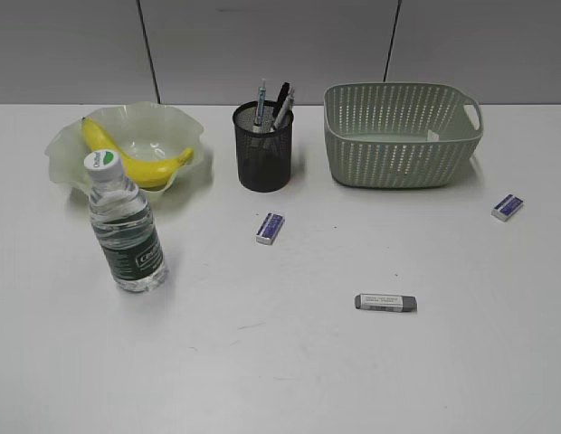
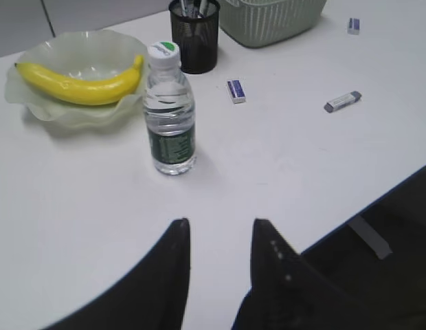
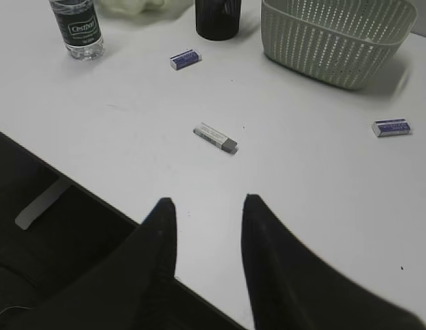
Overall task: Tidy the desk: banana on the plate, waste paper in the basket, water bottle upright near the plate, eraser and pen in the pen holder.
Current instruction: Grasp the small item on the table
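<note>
**White desk, both grippers open at near edge**

On the white desk, the left gripper and right gripper hover with jaws apart, empty. Ahead of the left: upright water bottle, then banana in the plate. Ahead of the right: grey eraser; beyond, pen holder and basket.

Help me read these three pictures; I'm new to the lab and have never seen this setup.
It is a robot with two arms. One picture looks at the white desk from the front. The other two come from cameras on the wrists: the dark prongs are the left gripper and right gripper, both open and holding nothing. On the desk: a banana in a plate, an upright water bottle, a pen holder with pens, a basket and three erasers.
</note>
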`<state>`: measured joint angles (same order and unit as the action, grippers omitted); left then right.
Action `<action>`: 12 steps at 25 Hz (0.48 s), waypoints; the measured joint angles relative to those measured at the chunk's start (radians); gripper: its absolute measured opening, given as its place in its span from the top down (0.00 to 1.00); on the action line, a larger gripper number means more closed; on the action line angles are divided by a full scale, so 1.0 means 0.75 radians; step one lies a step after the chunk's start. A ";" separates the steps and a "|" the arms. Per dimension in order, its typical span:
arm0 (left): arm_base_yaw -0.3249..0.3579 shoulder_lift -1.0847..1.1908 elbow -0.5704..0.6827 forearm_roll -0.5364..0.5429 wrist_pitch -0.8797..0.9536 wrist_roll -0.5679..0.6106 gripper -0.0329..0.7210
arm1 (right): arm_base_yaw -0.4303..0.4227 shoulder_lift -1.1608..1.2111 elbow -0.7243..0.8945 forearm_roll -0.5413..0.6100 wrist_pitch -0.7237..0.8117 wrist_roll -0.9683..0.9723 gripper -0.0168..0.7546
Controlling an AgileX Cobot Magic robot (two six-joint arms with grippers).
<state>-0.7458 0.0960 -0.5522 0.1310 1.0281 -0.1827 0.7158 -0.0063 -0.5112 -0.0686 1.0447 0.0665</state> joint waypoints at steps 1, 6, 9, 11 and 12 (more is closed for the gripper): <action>0.000 0.062 -0.014 -0.020 -0.037 0.000 0.65 | 0.000 -0.001 0.000 0.000 0.000 -0.001 0.63; 0.000 0.509 -0.120 -0.132 -0.289 0.000 0.65 | 0.000 -0.001 0.000 0.001 -0.001 -0.003 0.63; 0.000 0.844 -0.244 -0.163 -0.388 0.000 0.65 | 0.000 -0.001 0.000 0.001 -0.001 -0.003 0.63; 0.000 1.095 -0.371 -0.189 -0.424 0.000 0.65 | 0.000 -0.001 0.000 0.001 -0.001 -0.003 0.63; 0.000 1.210 -0.440 -0.200 -0.425 0.000 0.65 | 0.000 -0.001 0.000 0.001 -0.001 -0.003 0.63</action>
<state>-0.7458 1.0032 -0.8820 -0.0190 0.7090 -0.1827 0.7158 -0.0073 -0.5112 -0.0676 1.0439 0.0645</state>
